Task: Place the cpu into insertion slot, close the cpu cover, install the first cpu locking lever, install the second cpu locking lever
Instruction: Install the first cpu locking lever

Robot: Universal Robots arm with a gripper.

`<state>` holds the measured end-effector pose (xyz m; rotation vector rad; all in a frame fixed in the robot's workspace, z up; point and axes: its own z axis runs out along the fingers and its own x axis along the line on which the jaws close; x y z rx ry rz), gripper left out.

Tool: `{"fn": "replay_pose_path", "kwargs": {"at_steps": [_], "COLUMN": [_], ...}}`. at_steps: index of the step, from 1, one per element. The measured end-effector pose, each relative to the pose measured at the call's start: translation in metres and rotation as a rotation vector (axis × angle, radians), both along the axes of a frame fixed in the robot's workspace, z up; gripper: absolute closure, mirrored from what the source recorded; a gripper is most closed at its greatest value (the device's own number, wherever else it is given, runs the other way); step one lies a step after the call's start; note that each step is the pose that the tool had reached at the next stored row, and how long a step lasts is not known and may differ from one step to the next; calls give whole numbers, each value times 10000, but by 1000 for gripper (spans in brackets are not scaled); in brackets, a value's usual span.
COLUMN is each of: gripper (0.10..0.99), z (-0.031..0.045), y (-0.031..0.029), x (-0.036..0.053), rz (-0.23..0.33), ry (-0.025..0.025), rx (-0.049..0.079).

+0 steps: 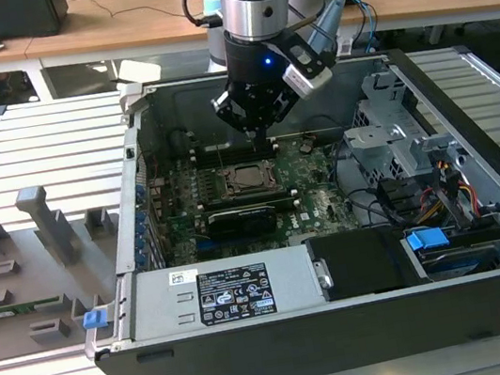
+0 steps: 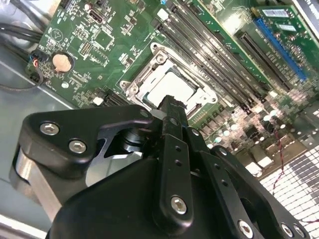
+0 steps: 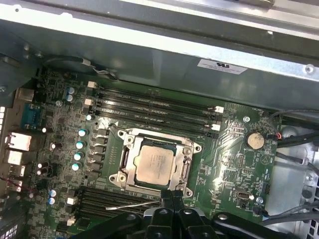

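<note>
Though the arm's own body cuts off the near part of the board in the second wrist view, gripper (image 1: 258,129): fingers pressed together, nothing seen between them. It hangs over the motherboard (image 1: 317,191) just beside the insertion slot (image 3: 119,178); whether the tips touch the board cannot be told.
cpu (image 3: 155,164): seated in the insertion slot near the middle of the motherboard, pale face up.
cpu cover (image 3: 183,168): lies flat around the cpu, whose face shows through its window.
hidden: the insertion slot's edge nearest the gripper, behind the fingers in both wrist views.
thin silver rod (image 3: 130,204): lies across black slots at that same edge and runs up to the fingers; latched or loose cannot be told.
memory slots (image 3: 154,112): long and black, along the insertion slot's opposite edge.
coin cell (image 3: 254,140): toward the motherboard's corner, by the case wall.
labels: white label (image 1: 235,293) on the grey power-supply box at the case's front edge; white sticker (image 3: 222,65) on the case wall; their print is not made out.
carrier: black computer case (image 1: 286,353), open-topped.
surface: slatted metal table (image 1: 42,135), with grey fixture blocks (image 1: 47,224) at the exterior view's left.
room: wooden desks (image 1: 111,33) behind.
</note>
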<state>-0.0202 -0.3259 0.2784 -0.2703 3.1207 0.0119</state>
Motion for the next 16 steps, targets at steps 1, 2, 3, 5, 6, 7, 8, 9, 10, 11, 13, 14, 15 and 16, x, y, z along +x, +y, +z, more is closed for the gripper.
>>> {"fn": "replay_pose_path", "kwargs": {"at_steps": [1,2,3,5,6,7,8,9,10,11,13,14,15,16], "gripper": [976,976,976,976,976,976,976,976,976,976,976,976,976,976], "z": [-2,-4,-7,-12,-14,-19,-25,-30,-34,-37,-42,-43,-43,-44], "y": [0,0,0,0,0,0,-1,0,0,0,0,-1,-1,0], "x": [0,1,1,1,1,1,0,0,0,0,0,0,0,0], "rz": [-98,-216,-388,-656,-776,-1042,-1423,-1778,-2019,-2259,-2553,-2688,-2746,-2752], "ry": [-1,-1,-1,-1,-1,0,1,2,3,4,5,6,6,5], "rx": [-2,-12,-32,-51,-59,-70,-76,-78,-80,-82,-84,-85,-86,-85]}}
